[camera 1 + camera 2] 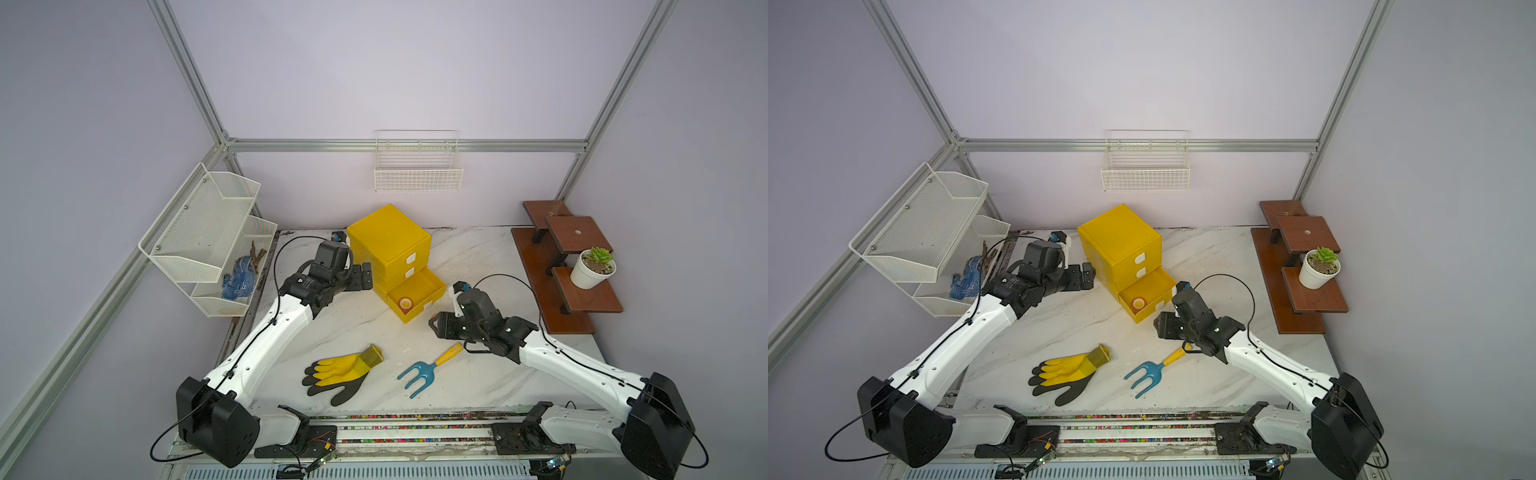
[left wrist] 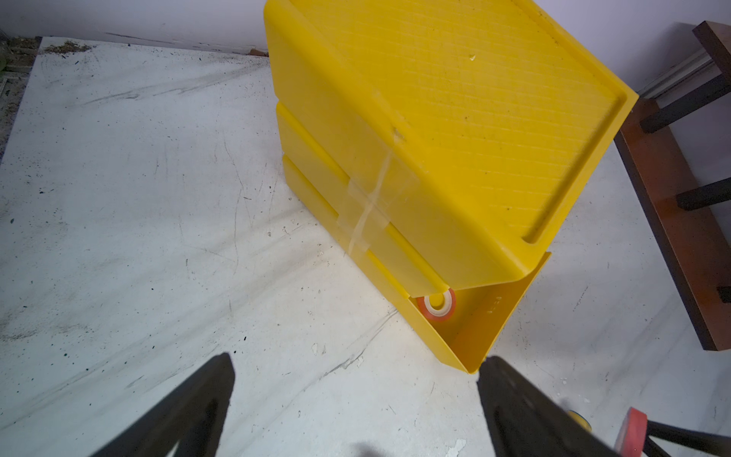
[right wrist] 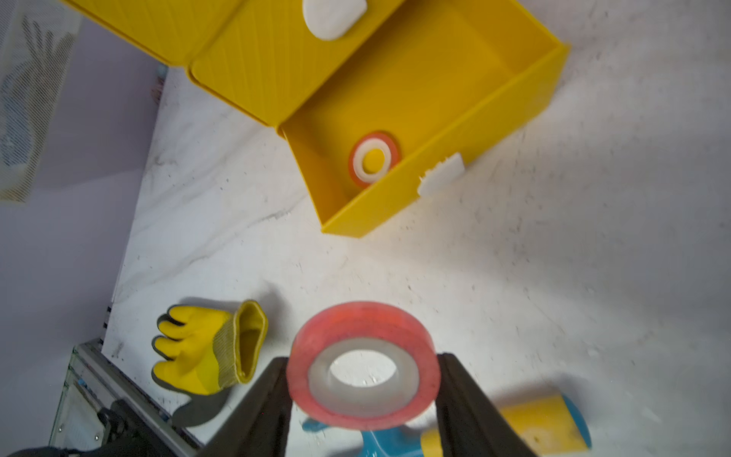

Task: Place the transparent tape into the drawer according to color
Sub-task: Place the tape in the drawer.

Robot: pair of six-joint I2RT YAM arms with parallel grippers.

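Note:
The yellow cabinet [image 1: 388,237] [image 1: 1119,237] stands at the back middle of the table, and its bottom drawer [image 1: 417,286] [image 3: 395,205] is pulled out. One red-orange transparent tape roll [image 1: 405,303] [image 3: 372,159] [image 2: 436,304] lies flat in that drawer's near corner. My right gripper [image 3: 364,362] [image 1: 436,326] hovers just in front of the drawer, shut on a second red-orange tape roll [image 3: 358,316] with a white core. Beside the cabinet's left wall my left gripper [image 2: 358,360] [image 1: 366,276] stands wide open with nothing between its fingers.
A yellow-and-black glove [image 1: 336,374] and a blue hand rake [image 1: 428,368] lie on the near table. At the right stands a wooden stepped shelf [image 1: 582,299] with a potted succulent [image 1: 592,268]. A white mesh rack [image 1: 208,237] is at the left, a wire basket [image 1: 417,170] on the back wall.

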